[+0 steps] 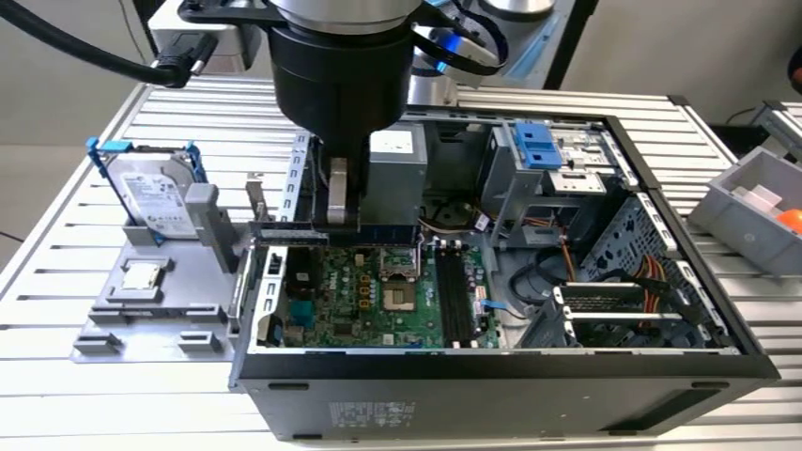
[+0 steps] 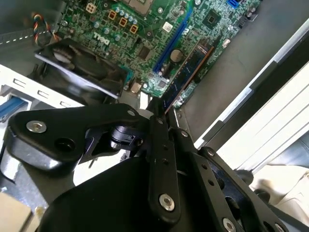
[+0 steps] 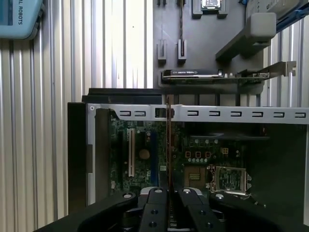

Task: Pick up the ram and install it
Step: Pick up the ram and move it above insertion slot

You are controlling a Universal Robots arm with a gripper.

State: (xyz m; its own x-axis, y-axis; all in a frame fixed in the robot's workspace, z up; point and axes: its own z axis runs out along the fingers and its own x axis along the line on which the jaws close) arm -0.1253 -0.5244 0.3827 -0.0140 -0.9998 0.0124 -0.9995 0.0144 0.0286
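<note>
The claw [image 1: 341, 209] is shut tight on the ram [image 1: 295, 232]. The ram hangs over the open computer case [image 1: 501, 376], just above the middle of the exterior view, with its long axis level and running across the frame. At that view's left stands a hard drive [image 1: 157, 193] with a white label. In the first wrist view the ram [image 3: 168, 145] is a thin edge-on line. The second wrist view shows a black fan [image 2: 82, 67] beside the green board [image 2: 145, 43].

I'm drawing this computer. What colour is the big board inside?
The motherboard is green, clearest in the second wrist view.
</note>
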